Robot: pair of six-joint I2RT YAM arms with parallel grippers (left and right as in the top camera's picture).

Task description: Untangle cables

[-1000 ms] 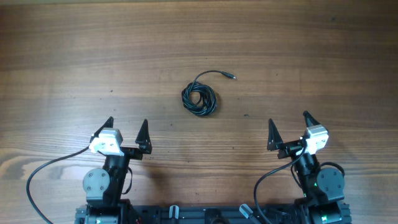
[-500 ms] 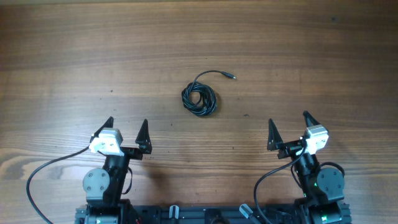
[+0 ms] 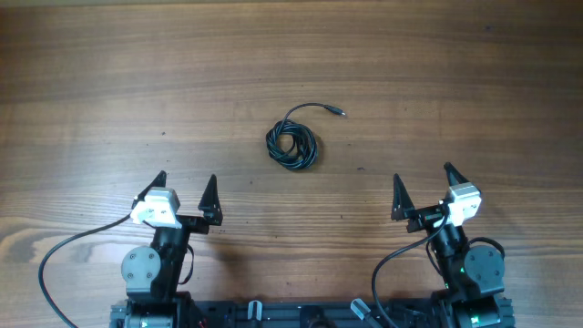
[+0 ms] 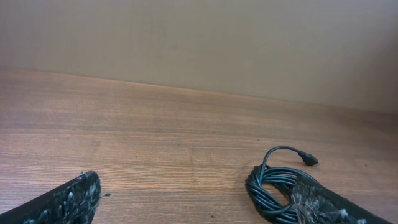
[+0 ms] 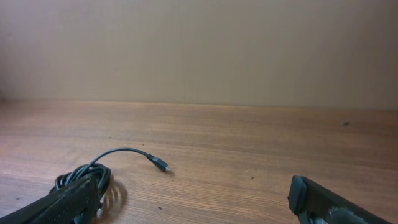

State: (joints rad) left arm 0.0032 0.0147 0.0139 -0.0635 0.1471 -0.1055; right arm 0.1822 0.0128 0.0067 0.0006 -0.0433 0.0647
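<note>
A black cable (image 3: 291,144) lies coiled in a neat round bundle in the middle of the wooden table, with one loose end and its plug (image 3: 339,112) trailing to the upper right. It also shows in the left wrist view (image 4: 273,186) and in the right wrist view (image 5: 84,177), where the plug (image 5: 161,165) lies free. My left gripper (image 3: 186,185) is open and empty near the front edge, to the lower left of the coil. My right gripper (image 3: 423,186) is open and empty, to the lower right of it. Neither touches the cable.
The wooden table (image 3: 109,82) ends at a plain beige wall (image 4: 199,37) seen in both wrist views. Black arm cables (image 3: 64,251) loop by the arm bases at the front edge.
</note>
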